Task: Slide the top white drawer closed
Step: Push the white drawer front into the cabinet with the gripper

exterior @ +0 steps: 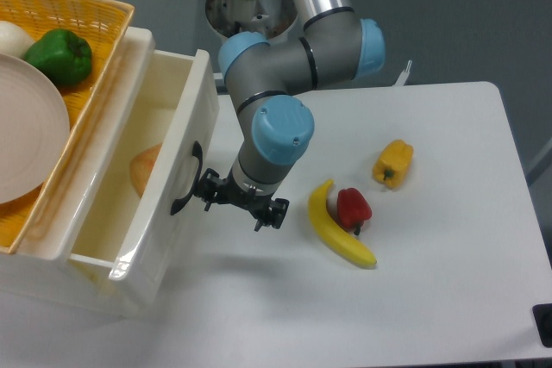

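One top white drawer (129,196), pulled out; my claw (231,198) beside its black handle (186,180), finger state I cannot tell; banana (339,228) on surface (448,213).

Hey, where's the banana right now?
The banana lies on the white table, right of centre in the camera view, curving round the red pepper that touches it. The gripper is to its left, the yellow pepper up and right.
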Available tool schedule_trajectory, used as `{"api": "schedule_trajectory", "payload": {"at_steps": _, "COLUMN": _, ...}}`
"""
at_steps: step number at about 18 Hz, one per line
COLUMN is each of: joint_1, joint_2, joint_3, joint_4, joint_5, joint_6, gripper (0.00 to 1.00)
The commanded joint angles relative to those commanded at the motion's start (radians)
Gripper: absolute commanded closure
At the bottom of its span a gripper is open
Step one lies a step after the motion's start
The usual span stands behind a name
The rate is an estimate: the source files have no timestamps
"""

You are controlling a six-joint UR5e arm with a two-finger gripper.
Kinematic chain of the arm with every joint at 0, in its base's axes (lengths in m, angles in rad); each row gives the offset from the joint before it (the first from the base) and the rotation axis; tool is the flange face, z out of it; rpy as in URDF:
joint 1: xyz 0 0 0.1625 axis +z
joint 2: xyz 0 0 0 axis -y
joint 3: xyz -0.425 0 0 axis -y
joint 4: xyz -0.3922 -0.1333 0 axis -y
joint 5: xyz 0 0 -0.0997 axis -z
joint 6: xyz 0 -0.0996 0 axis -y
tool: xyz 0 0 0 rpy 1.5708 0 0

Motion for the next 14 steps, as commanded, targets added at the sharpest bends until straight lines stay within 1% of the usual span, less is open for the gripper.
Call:
{"api": "schedule_trajectory", "payload": {"at_steps": 4, "joint_1": -0.021, "joint_2": 0.002, "joint_3": 0.000, "joint_4": 0.002, "joint_5": 0.006, "joint_6": 0.000, "gripper": 0.00}}
{"api": "schedule_trajectory", "payload": {"at_steps": 14, "joint_1": -0.044, "joint_2": 0.009, "joint_3": 0.000, "joint_4": 0.003, "joint_5": -0.002, "joint_6": -0.002, "gripper": 0.00}}
